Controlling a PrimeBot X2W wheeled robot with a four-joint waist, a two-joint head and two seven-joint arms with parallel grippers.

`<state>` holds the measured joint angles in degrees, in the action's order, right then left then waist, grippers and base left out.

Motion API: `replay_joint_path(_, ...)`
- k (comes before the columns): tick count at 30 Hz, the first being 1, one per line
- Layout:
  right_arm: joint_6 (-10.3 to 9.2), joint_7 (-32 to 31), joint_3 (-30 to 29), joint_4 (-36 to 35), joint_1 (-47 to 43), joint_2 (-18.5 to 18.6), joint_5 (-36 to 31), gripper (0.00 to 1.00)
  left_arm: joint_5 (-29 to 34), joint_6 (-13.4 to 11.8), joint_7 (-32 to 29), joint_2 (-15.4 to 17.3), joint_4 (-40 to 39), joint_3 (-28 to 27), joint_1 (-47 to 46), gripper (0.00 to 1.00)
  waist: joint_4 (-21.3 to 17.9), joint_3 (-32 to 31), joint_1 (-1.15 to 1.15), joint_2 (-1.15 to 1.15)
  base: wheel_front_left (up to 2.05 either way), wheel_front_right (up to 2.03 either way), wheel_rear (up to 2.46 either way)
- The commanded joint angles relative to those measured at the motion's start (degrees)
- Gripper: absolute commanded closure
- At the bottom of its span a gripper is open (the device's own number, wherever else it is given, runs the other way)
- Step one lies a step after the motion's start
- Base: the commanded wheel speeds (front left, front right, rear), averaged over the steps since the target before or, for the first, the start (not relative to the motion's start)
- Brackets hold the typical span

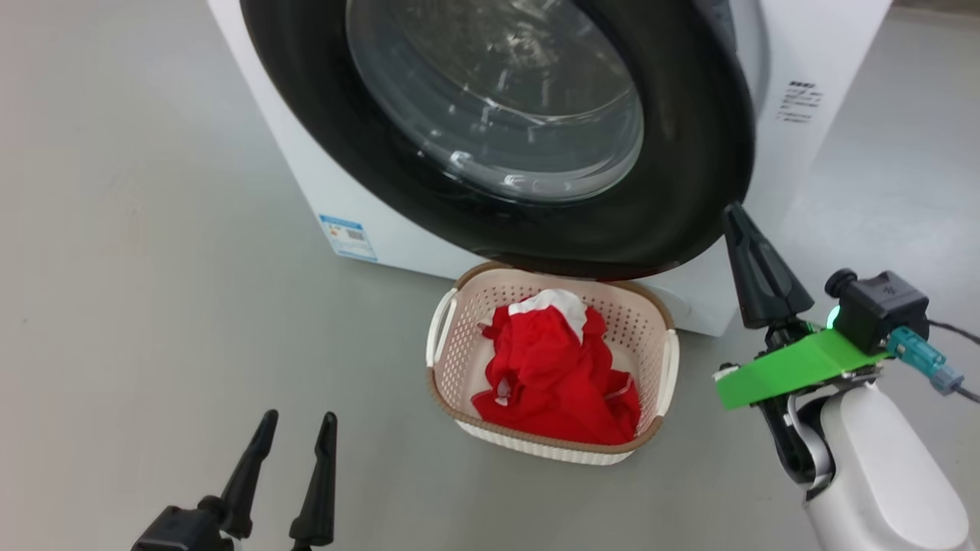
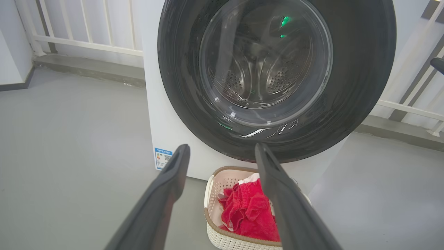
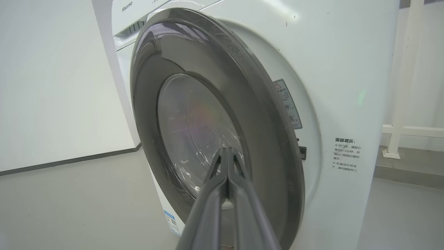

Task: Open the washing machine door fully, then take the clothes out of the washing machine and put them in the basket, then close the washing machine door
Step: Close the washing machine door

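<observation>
Now the clothes (image 1: 551, 367) lie bundled in the basket (image 1: 664, 325), which sits on the floor just before the washing machine (image 1: 804, 46), below the washing machine door (image 1: 689, 176); the door covers the opening, its latch side standing slightly off the white front; the left tool (image 1: 299, 417) hangs wide and empty; the right tool (image 1: 735, 218) is pinched together on nothing, its tip just beside the door's lower rim.
</observation>
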<state>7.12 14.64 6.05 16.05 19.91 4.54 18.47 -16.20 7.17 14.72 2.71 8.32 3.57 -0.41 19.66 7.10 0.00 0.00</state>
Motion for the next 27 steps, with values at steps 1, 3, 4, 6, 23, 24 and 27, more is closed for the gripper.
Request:
replay_joint_path(1, 0.36, 0.4, 0.6, -0.2, 2.9, 0.1, 0.6, 1.00, -1.1, 0.3, 0.3, 0.2, -1.2, -1.2, -2.4, 0.00, 2.3, 2.5, 0.00, 0.00, 0.00, 0.00, 0.00)
replay_joint_path(3, 0.36, 0.4, 0.3, 1.0, 4.3, 0.3, 0.7, 1.00, -1.7, 0.3, 0.3, 0.2, -1.2, -0.5, -3.0, 0.00, 2.9, 3.4, 0.00, 0.00, 0.00, 0.00, 0.00)
replay_joint_path(4, 0.36, 0.4, 0.1, 1.5, 5.0, 0.6, 0.6, 1.00, -2.0, 0.3, 0.3, 0.2, -1.2, -0.2, -3.3, 0.00, 3.1, 3.9, 0.00, 0.00, 0.00, 0.00, 0.00)
replay_joint_path(6, 0.36, 0.4, -0.1, 2.5, 6.6, 1.0, 0.5, 1.00, -2.6, 0.3, 0.3, 0.2, -1.1, 0.6, -4.0, 0.00, 3.4, 5.1, 0.00, 0.00, 0.00, 0.00, 0.00)
replay_joint_path(23, 0.36, 0.4, -2.8, 7.1, 17.4, 4.4, -1.0, 1.00, -5.5, 0.3, 0.3, 0.2, -0.4, 4.6, -9.8, 0.00, 4.8, 13.0, 0.00, 0.00, 0.00, 0.00, 0.00)
replay_joint_path(24, 0.36, 0.4, -3.2, 7.2, 18.0, 4.5, -1.1, 1.00, -5.7, 0.3, 0.3, 0.2, -0.4, 4.8, -10.1, 0.00, 4.9, 13.4, 0.00, 0.00, 0.00, 0.00, 0.00)
replay_joint_path(27, 0.36, 0.4, -4.6, 7.3, 19.6, 4.8, -0.9, 1.00, -6.1, 0.3, 0.3, 0.2, -0.4, 5.4, -11.0, 0.00, 5.3, 14.5, 0.00, 0.00, 0.00, 0.00, 0.00)
